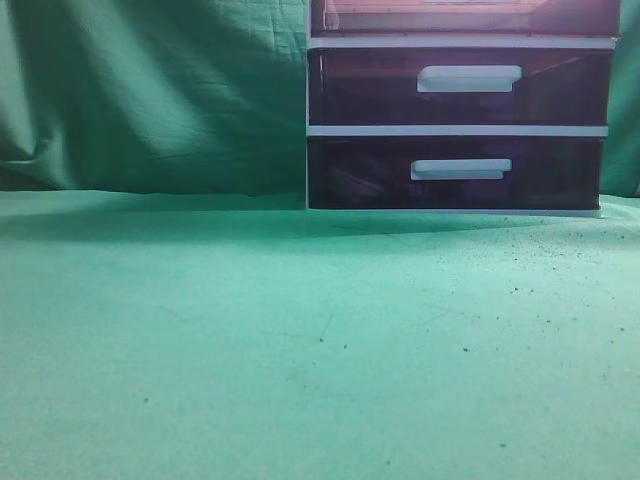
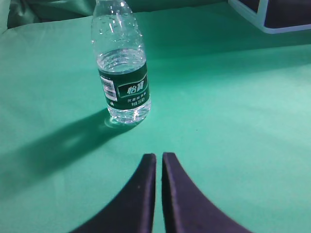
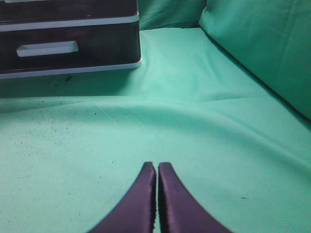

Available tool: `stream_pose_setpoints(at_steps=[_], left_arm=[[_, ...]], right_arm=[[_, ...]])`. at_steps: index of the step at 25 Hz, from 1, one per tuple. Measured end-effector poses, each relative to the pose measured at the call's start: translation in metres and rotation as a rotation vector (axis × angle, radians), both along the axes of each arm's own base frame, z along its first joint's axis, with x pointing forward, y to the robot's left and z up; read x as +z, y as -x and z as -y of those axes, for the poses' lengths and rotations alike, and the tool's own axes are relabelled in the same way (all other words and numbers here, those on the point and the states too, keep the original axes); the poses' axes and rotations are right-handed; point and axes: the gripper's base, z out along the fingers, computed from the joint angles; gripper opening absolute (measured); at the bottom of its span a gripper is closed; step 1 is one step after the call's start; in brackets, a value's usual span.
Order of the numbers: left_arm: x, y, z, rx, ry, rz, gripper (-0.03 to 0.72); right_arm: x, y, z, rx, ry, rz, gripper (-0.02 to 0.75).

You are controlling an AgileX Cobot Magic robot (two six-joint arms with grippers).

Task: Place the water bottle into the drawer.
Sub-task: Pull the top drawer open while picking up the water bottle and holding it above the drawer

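Upright, water bottle (image 2: 122, 68) ahead of left claw (image 2: 159, 162) — claw closed, empty.

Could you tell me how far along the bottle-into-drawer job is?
Nothing looks done yet. The water bottle stands upright on the green cloth, ungrasped. Both the left gripper and right gripper are shut and empty. Grasping the bottle and placing it in the top drawer remain.

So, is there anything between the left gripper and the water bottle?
No, nothing visible. In the left wrist view only bare green cloth lies between the closed left gripper and the upright water bottle, which stands ahead and slightly to the left of it.
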Motion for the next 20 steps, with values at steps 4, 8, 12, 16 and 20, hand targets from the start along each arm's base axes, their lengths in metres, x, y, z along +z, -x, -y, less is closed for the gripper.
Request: stream_pose_setpoints(at_steps=[4,8,12,16,20], left_arm=[[0.0,0.0,0.0,0.0,0.0,0.0,0.0],[0.0,0.0,0.0,0.0,0.0,0.0,0.0],[0.0,0.0,0.0,0.0,0.0,0.0,0.0],[0.0,0.0,0.0,0.0,0.0,0.0,0.0],[0.0002,-0.0001,-0.0001,0.0,-0.004,0.003,0.0]], right_arm=[[0.0,0.0,0.0,0.0,0.0,0.0,0.0],[0.0,0.0,0.0,0.0,0.0,0.0,0.0],[0.0,0.0,0.0,0.0,0.0,0.0,0.0],[0.0,0.0,0.0,0.0,0.0,0.0,0.0],[0.0,0.0,0.0,0.0,0.0,0.0,0.0]])
